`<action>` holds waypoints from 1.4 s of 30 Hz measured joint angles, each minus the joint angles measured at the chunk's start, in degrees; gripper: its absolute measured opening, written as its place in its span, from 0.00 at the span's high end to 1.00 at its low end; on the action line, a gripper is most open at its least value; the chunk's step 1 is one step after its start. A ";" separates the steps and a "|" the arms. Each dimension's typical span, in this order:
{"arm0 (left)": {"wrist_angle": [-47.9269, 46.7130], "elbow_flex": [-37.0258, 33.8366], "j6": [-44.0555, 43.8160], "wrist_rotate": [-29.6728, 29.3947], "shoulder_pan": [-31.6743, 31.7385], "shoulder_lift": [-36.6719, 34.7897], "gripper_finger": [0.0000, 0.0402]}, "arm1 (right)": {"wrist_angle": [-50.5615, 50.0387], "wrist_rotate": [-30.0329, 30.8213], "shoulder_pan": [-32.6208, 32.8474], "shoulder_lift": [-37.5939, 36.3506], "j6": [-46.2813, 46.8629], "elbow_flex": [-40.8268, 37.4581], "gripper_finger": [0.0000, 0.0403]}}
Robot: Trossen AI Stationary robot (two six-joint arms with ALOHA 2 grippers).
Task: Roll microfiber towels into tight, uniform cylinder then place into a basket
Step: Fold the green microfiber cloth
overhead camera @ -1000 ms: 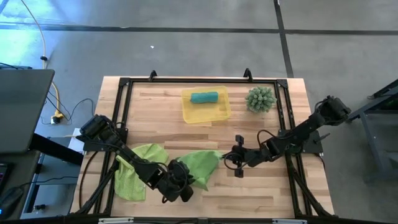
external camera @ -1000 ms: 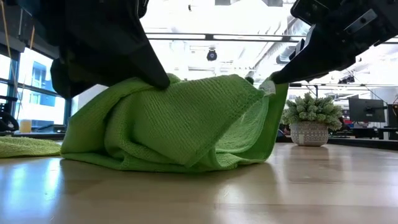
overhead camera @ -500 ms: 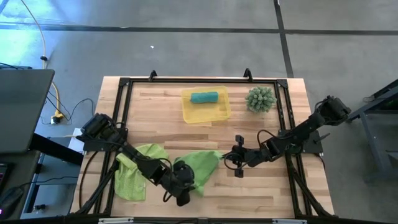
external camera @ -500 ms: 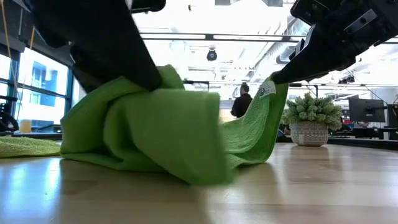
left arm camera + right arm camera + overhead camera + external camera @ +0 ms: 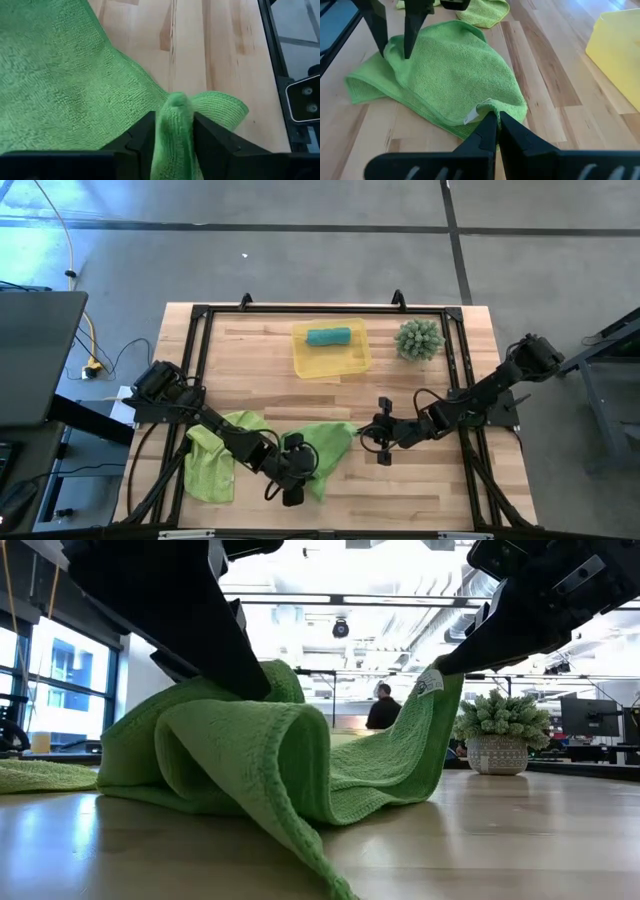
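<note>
Left claw (image 5: pixel 291 480) is low at the near edge of the worktop (image 5: pixel 400 480), pinching a bunched fold of the lime-green towel (image 5: pixel 325 448) between its two fingers (image 5: pixel 145 134); the left wrist view shows the cloth ridge squeezed upright in the gap. The towel's near corner hangs off that fold and trails down to the wood in the low view.

Right claw (image 5: pixel 366 432) is just beyond, at the same towel's right corner, fingers pressed together on the hem beside the small white tag (image 5: pixel 472 115). That corner is lifted off the worktop, so the cloth sags between the two claws; the middle rests on the wood in loose folds, not a cylinder.

Second lime-green towel (image 5: pixel 213 460) lies crumpled flat to the left, partly under the left arm, touching or nearly touching the first; can't tell which.

Further back, centre of the worktop: yellow basket (image 5: pixel 345 360) with the teal towel (image 5: pixel 328 336) rolled into a short cylinder, lying along its far wall. Both green towels are well apart from the basket.

Spiky green plant (image 5: pixel 419 339) sits just right of the basket, near the far right corner; it stands in a pale pot in the low view.

Beyond the table in the low view, a person (image 5: pixel 380 710) stands far off in the room.
</note>
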 joint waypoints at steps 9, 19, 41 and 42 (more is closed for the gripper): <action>0.33 0.00 -5.00 -0.56 -0.09 0.00 0.98 | 0.02 0.34 0.00 0.00 -1.45 0.02 1.00; -1.95 0.63 -11.03 -13.80 -2.37 -10.27 0.99 | -1.23 3.94 -0.02 -0.28 -18.75 5.87 1.00; -16.72 0.63 2.78 -61.05 -4.65 -26.49 1.00 | -57.90 27.06 -1.48 -14.46 -27.35 31.52 1.00; -16.63 0.63 4.13 -61.76 -3.69 -26.51 1.00 | -57.66 27.09 -2.07 -15.54 -29.86 31.52 1.00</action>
